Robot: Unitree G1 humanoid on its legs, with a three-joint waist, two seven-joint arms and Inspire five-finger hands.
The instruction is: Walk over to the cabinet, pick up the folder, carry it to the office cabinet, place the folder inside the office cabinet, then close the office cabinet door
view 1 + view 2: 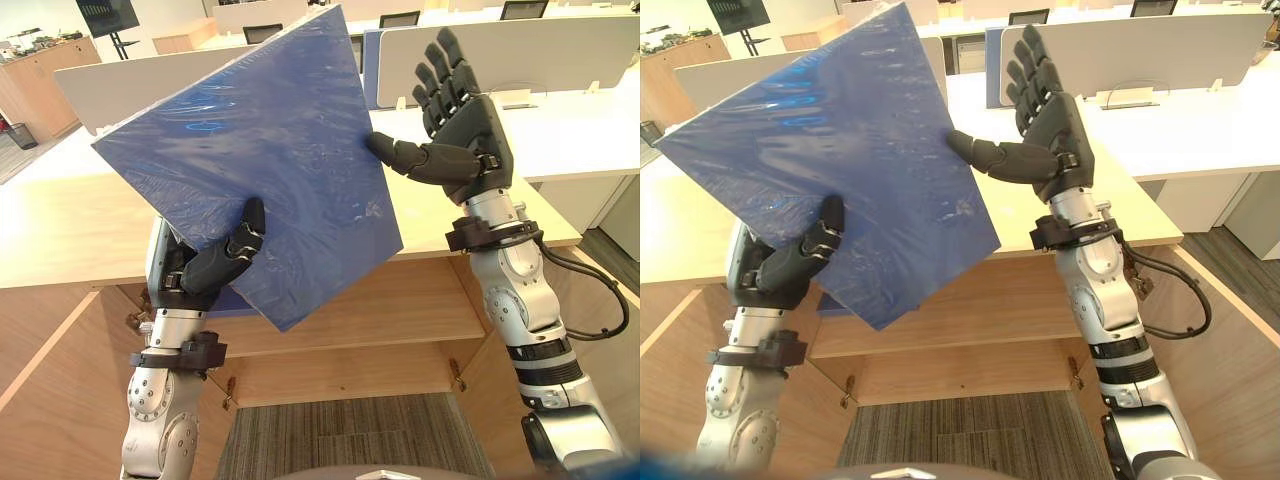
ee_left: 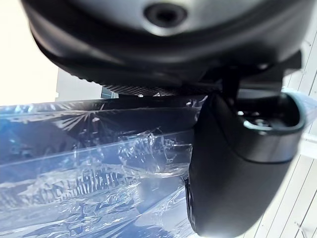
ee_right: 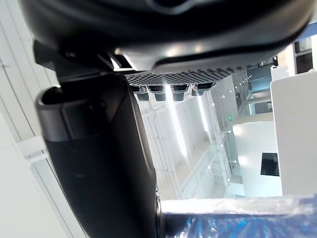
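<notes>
Fingers (image 1: 447,70) of right hand (image 1: 470,125) straight beside tilted, blue, film-wrapped folder (image 1: 280,150).

Below the wooden worktop (image 1: 70,230) the office cabinet (image 1: 420,295) stands open, a blue item on its shelf (image 1: 380,335) and its lower bay free between the swung-out doors (image 1: 50,400), while the tilted blue folder (image 1: 270,150), gripped by the left robot hand (image 1: 215,265), screens the opening's upper left part.

Head stereo downward; wrists near folder (image 1: 260,170)
</notes>
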